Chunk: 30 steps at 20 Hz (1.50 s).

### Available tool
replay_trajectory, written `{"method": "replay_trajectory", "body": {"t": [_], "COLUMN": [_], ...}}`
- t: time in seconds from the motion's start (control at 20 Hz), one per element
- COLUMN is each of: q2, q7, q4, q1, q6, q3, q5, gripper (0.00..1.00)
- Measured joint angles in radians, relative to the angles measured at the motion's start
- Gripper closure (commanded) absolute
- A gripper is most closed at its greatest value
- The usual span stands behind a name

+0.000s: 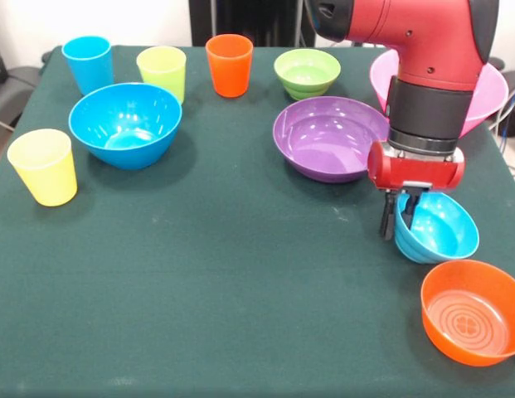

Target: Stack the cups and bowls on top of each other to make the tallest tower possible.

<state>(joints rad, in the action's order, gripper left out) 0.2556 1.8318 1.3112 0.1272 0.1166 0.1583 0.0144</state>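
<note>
The cups and bowls are all seen spread singly over a dark green cloth covering the table (240, 315); nothing is stacked on anything else. Behind the table's far edge a pale wall and some dark furniture are visible.

Along the far side, a blue cup (88, 63), a lime green cup (162, 72) and an orange cup (229, 65) are lined up upright, with a small green bowl (307, 73) beside them. A yellow cup (43, 166) is placed apart, near the left edge. A deep blue bowl (125, 123) is set in front of the blue and green cups. Right of centre a wide purple bowl (330, 138) is found, and behind it a large pink bowl (489, 91), partly hidden by the arm. Every container that can be looked into is seen to be empty.

The red and black arm is brought down at the right. The gripper (404, 214) is closed on the left rim of the small light-blue bowl (439, 228), one dark finger outside the wall and one inside, and the bowl is tipped toward the camera. Whether it is lifted clear of the cloth cannot be told. Just in front of it, near the table's right corner, an orange bowl (473, 311) is resting upright.
</note>
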Motion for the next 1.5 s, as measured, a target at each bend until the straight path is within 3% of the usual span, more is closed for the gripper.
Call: {"method": "replay_trajectory", "body": {"t": [0.15,0.2,1.5], "q2": [-0.002,-0.005,-0.038], "q7": [0.000,0.000,0.000], "q4": [0.000,-0.001,-0.017], "q1": [-0.001,-0.002,-0.023], "q6": [-0.007,-0.014,-0.027], "q3": [0.000,0.000,0.002], "q5": [0.000,0.000,0.000], "gripper": [1.00,0.00,0.00]}}
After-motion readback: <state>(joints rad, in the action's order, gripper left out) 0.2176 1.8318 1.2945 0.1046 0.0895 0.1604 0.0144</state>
